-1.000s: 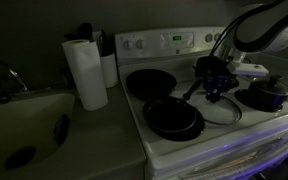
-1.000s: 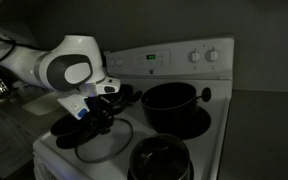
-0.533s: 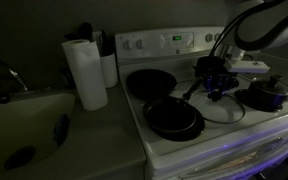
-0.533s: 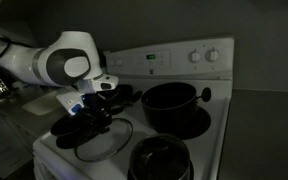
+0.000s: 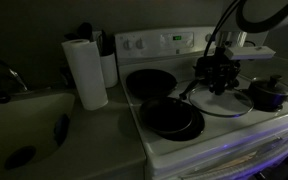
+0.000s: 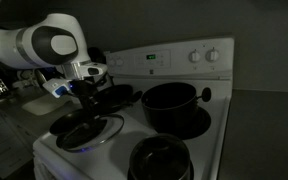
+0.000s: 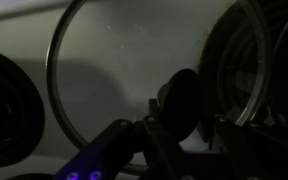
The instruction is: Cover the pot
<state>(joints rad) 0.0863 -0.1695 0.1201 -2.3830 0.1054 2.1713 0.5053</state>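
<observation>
End effector (image 5: pixel 220 86) is clenched on the knob of a glass lid (image 5: pixel 220 104). The grasp is confirmed in the wrist view, where the dark knob (image 7: pixel 182 100) is gripped and the clear lid rim is seen around it. In an exterior view the lid (image 6: pixel 92 133) is shown tilted, low over the white stovetop (image 5: pixel 212 132); whether its lower rim touches cannot be told. Pot (image 5: pixel 149 82) is located on the back burner just below the control panel (image 5: pixel 169 42), uncovered and apart from the lid. Its straight black wall is shown in an exterior view, pot (image 6: pixel 171 104). A saucepan is set in front of the pot, on the front burner. A frying pan (image 5: pixel 266 96) is placed beyond the lid, on the side away from the pot. A paper towel roll (image 5: pixel 84 72) is stood upright on the counter, with a sink (image 5: pixel 24 125) beside it.
</observation>
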